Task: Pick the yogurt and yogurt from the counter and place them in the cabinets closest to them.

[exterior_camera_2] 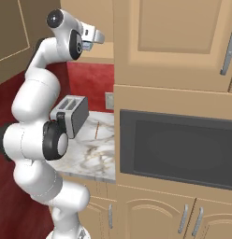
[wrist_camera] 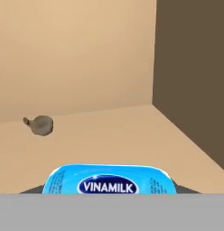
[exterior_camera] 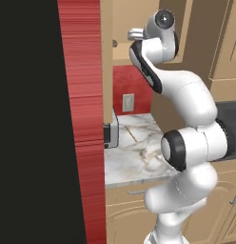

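Note:
A yogurt (wrist_camera: 108, 180), a pale blue cup with a white-rimmed "VINAMILK" label, sits between my fingertips at the bottom of the hand view. My gripper (wrist_camera: 109, 188) is shut on it. The arm reaches up high, and the gripper (exterior_camera_2: 92, 39) pokes into the tan wall cabinet (exterior_camera_2: 97, 18) with a bit of blue showing under the hand. From the left, the gripper (exterior_camera: 135, 33) stays in sight up at the cabinet. The yogurt hangs just above the cabinet's plain tan shelf (wrist_camera: 114, 131). The marble counter (exterior_camera: 134, 157) lies far below.
A small grey-brown lump (wrist_camera: 40, 124) lies on the shelf to the left, near the back wall. The cabinet's dark side wall (wrist_camera: 190, 76) is close on the right. A toaster (exterior_camera_2: 71, 112) stands on the counter (exterior_camera_2: 97, 149). A built-in oven (exterior_camera_2: 178, 149) is set in the tall unit at right.

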